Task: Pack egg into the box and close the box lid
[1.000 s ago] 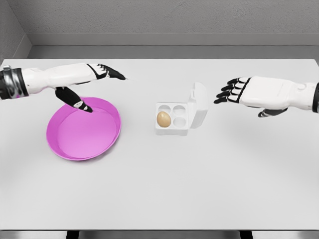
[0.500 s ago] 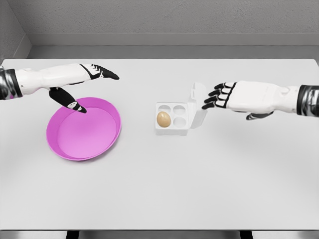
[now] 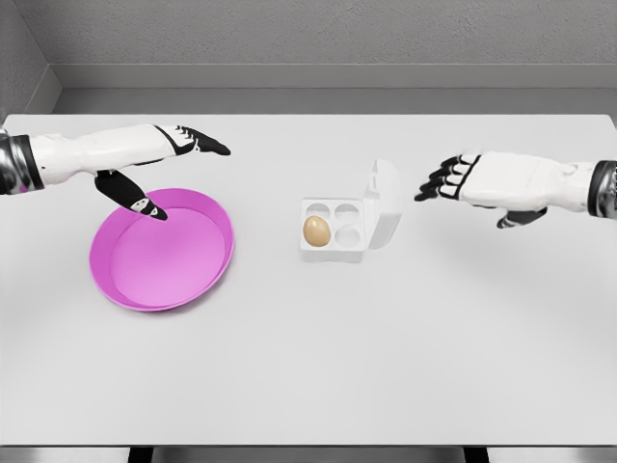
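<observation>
One tan egg (image 3: 315, 231) is seated in the front-left cup of a small white four-cup plastic egg box (image 3: 333, 231), so the packing step appears done. Its hinged white lid (image 3: 384, 202) is propped upright along the box's right side, not yet closed. Just right of the lid, apart from it, the right hand (image 3: 482, 179) is held with fingers loosely spread, gripping nothing, seemingly placed to push the lid over. Farther left, a round pink plastic plate (image 3: 162, 248) is overhung by the left hand (image 3: 159, 159), fingers extended and empty.

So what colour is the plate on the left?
Pink-magenta plate, clearest in the head view.
</observation>
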